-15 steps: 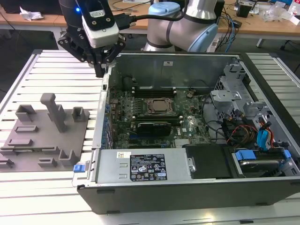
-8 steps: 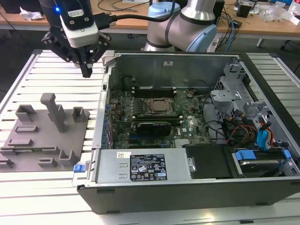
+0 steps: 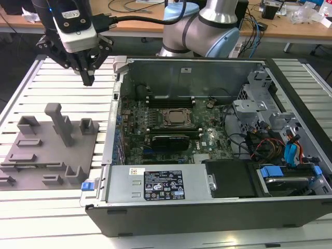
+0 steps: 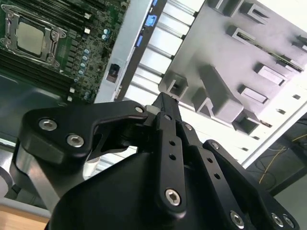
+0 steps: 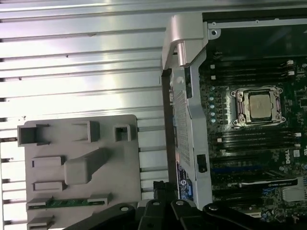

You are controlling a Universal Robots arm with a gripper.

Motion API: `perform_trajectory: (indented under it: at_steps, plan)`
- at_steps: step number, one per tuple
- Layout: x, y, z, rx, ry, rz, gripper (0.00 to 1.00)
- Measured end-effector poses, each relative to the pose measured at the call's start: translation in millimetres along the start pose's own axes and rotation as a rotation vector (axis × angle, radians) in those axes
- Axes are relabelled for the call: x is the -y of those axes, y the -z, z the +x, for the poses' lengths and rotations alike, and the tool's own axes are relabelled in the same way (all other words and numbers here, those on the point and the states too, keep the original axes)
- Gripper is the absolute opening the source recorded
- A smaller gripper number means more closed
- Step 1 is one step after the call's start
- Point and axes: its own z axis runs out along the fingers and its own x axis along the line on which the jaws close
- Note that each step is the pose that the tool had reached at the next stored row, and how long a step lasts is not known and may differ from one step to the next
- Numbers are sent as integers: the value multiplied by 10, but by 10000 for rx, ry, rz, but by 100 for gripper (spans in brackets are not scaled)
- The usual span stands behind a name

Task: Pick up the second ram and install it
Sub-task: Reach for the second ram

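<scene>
My hand (image 3: pixel 89 78) hangs above the slatted surface (image 3: pixel 36 88), between the gray holder (image 3: pixel 46 150) and the open computer case (image 3: pixel 207 220). Its fingers look pressed together, with nothing in them.

The second ram (image 5: pixel 67 202) lies in a long slot of the gray holder, well apart from my hand. I think it is very light, thin and stiff, but easy to break. It has tiny chips on it, so I should take it gently across its two flat sides, close to the top edge and near the middle, so it does not tip. It looks smooth, so it may slip if I squeeze too softly.
</scene>
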Motion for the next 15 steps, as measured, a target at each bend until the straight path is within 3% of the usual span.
perform_trajectory:
  at_steps: [8,13,15]
  plan:
    - [30,8,409,0,-1,0,11]
    - [41,10,552,-1,0,1,11]
    - [51,12,685,0,-1,0,11]
